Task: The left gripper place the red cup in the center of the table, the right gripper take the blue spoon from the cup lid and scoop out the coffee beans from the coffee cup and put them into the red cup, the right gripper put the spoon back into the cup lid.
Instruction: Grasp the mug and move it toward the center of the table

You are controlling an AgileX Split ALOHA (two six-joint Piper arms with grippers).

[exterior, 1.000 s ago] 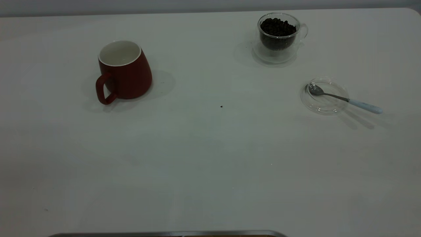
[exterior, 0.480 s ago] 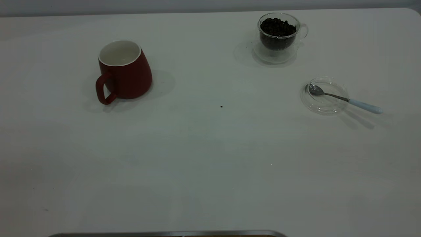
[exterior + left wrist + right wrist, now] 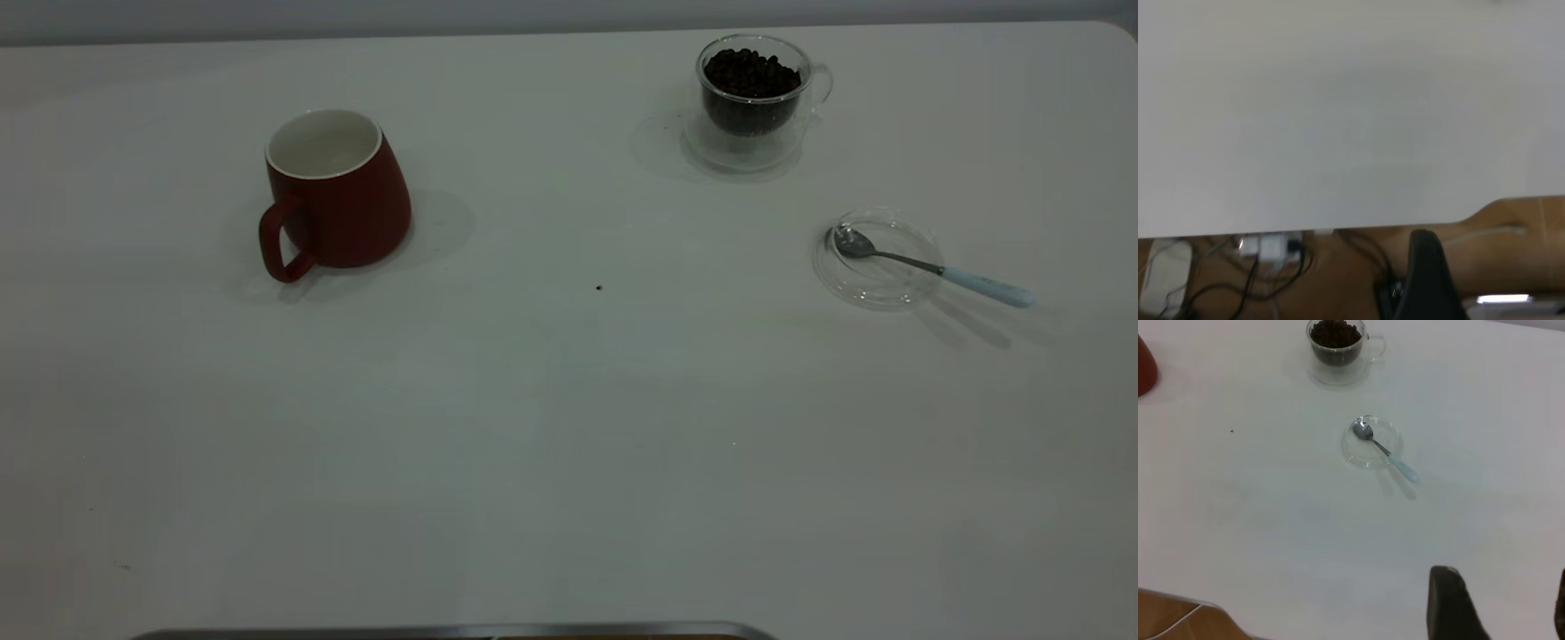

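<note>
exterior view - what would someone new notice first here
The red cup stands out most, upright and empty at the left of the white table, handle toward the camera. At the far right, the coffee cup is full of dark coffee beans. Nearer than it, the blue spoon rests with its bowl in the cup lid, handle sticking out.

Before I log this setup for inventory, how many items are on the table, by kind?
Cups: 2, the red cup and the glass coffee cup full of beans
Lids: 1, the glass lid
Spoons: 1, the blue spoon, its bowl on the lid
Total: 4
</note>
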